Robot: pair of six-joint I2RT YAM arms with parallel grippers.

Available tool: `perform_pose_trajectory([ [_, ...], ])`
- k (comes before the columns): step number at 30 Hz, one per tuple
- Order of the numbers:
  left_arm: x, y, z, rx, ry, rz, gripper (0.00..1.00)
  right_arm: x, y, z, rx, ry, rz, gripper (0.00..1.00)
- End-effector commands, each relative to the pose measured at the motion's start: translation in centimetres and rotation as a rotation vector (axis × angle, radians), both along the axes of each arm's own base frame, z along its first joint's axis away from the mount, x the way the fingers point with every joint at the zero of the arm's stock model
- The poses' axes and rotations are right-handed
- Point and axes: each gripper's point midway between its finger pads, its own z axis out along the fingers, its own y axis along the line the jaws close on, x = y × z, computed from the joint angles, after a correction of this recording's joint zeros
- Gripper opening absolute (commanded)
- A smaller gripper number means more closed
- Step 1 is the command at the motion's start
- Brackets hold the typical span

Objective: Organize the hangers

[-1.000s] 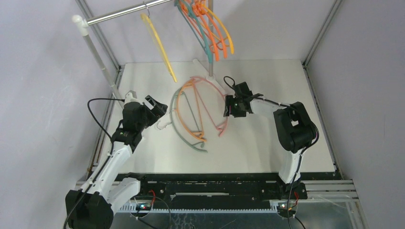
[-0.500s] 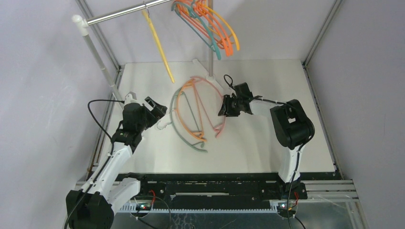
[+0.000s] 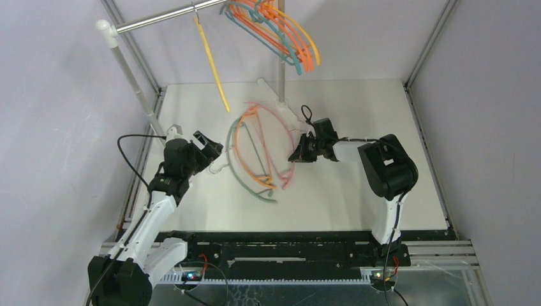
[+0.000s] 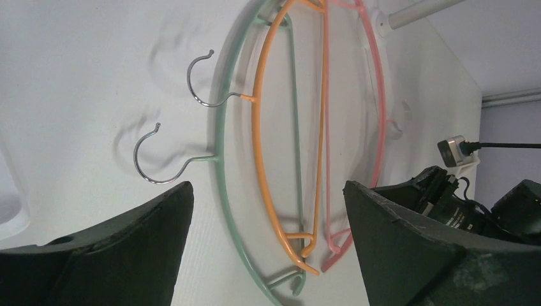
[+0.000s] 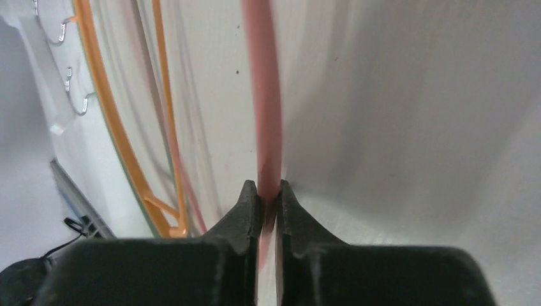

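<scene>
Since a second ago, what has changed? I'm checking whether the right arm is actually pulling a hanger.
The right gripper, shut on the pink hanger, moved left and slightly toward the bases, dragging that hanger with it. The left gripper, the orange hanger and the teal hanger stayed put.

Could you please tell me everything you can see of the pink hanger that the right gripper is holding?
The pink hanger is a thin curved bow, seemingly plastic, with a straight pink crossbar and a small notched end. It is the rightmost of three hangers on the white table, beside the orange hanger and the teal hanger. The right gripper is shut on its outer curve. Its hook is too blurred to make out.
</scene>
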Motion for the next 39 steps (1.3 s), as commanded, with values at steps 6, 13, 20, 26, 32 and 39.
perform_pose_trajectory([
  [6, 0.5, 0.0, 0.5, 0.003, -0.021, -0.014, 0.91, -1.3, -0.9, 5.2, -0.108, -0.182, -0.003, 0.00],
  [13, 1.2, -0.2, 2.3, 0.001, -0.072, -0.021, 0.90, -2.6, -4.8, 12.5, -0.391, -0.381, -0.036, 0.00],
  [20, 1.5, -1.5, 6.1, -0.056, -0.151, -0.066, 0.86, -5.5, -4.3, 14.5, -0.502, -0.462, 0.062, 0.00],
  [26, 1.3, -2.8, 8.5, -0.088, -0.202, -0.083, 0.85, -7.5, -1.3, 15.8, -0.474, -0.508, 0.170, 0.00],
  [32, 1.1, -3.4, 6.3, -0.078, -0.160, -0.080, 0.84, -10.5, 1.1, 19.0, -0.366, -0.546, 0.308, 0.00],
  [39, 0.6, -3.5, 4.3, -0.077, -0.129, -0.070, 0.83, -13.4, 2.2, 24.3, -0.202, -0.605, 0.416, 0.00],
])
